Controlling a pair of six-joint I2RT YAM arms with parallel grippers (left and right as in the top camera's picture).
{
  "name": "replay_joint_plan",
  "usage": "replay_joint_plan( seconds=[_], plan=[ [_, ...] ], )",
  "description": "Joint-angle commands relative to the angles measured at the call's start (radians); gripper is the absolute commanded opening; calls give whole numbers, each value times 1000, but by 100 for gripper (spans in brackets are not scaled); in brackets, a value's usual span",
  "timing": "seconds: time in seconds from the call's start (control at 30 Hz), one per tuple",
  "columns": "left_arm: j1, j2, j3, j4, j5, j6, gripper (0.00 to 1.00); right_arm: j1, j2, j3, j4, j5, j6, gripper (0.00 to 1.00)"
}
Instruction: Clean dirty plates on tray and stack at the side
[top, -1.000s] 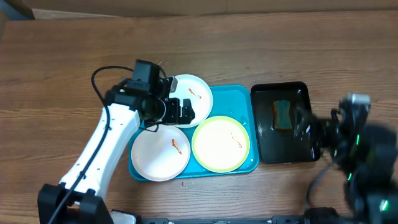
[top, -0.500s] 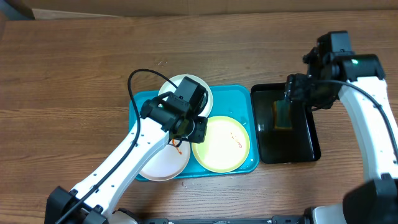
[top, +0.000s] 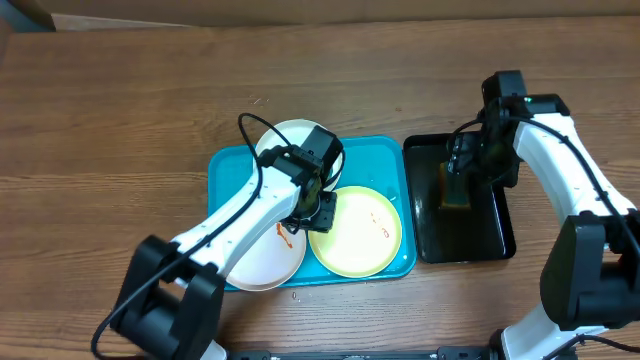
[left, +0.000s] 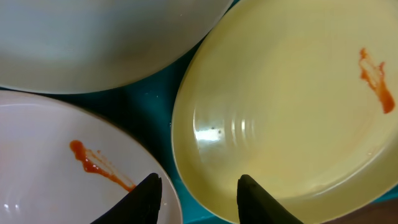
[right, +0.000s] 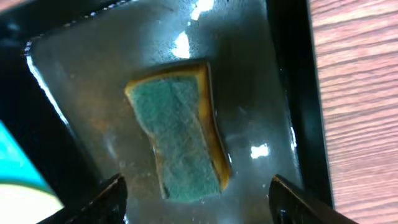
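Three dirty plates lie on the teal tray (top: 225, 170): a white one (top: 300, 138) at the back, a white one (top: 255, 255) at front left, and a yellow-green one (top: 360, 235) at front right. Each of the front two shows an orange-red smear (left: 93, 162) (left: 376, 74). My left gripper (top: 322, 212) (left: 199, 199) is open and low over the tray. One finger is over the front white plate (left: 50, 186), the other over the yellow-green plate (left: 280, 106), whose rim lies between them. My right gripper (top: 458, 175) (right: 202, 199) is open above a green-and-yellow sponge (right: 183, 137).
The sponge (top: 455, 190) lies in shallow water in a black tray (top: 505, 235) (right: 297, 74) right of the teal tray. Bare wood table (top: 120, 120) surrounds both trays. A strip of teal tray (left: 149, 106) shows between the plates.
My left gripper moved from over the back white plate down to the gap between the front plates. My right arm moved down over the black tray.
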Motion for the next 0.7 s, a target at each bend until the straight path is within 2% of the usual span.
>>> replay_joint_plan(
  seconds=[0.0, 0.1, 0.27, 0.37, 0.47, 0.57, 0.67],
  plan=[
    [-2, 47, 13, 11, -22, -18, 42, 4, -6, -56, 50, 12, 25, 74],
    [-2, 72, 13, 36, -23, -17, 43, 5, -6, -139, 148, -37, 24, 78],
    [-2, 85, 13, 50, -24, -18, 41, 5, -6, -238, 240, -55, 24, 77],
    [-2, 86, 13, 51, -24, -18, 41, 5, -6, -266, 248, -54, 24, 73],
    [-2, 87, 13, 52, -24, -18, 46, 5, -6, -270, 227, -55, 24, 69],
    [-2, 87, 12, 59, -24, -17, 46, 5, -6, -270, 211, -55, 24, 70],
    [-2, 87, 7, 76, -24, -17, 47, 5, -6, -270, 224, -55, 24, 75]
  ],
)
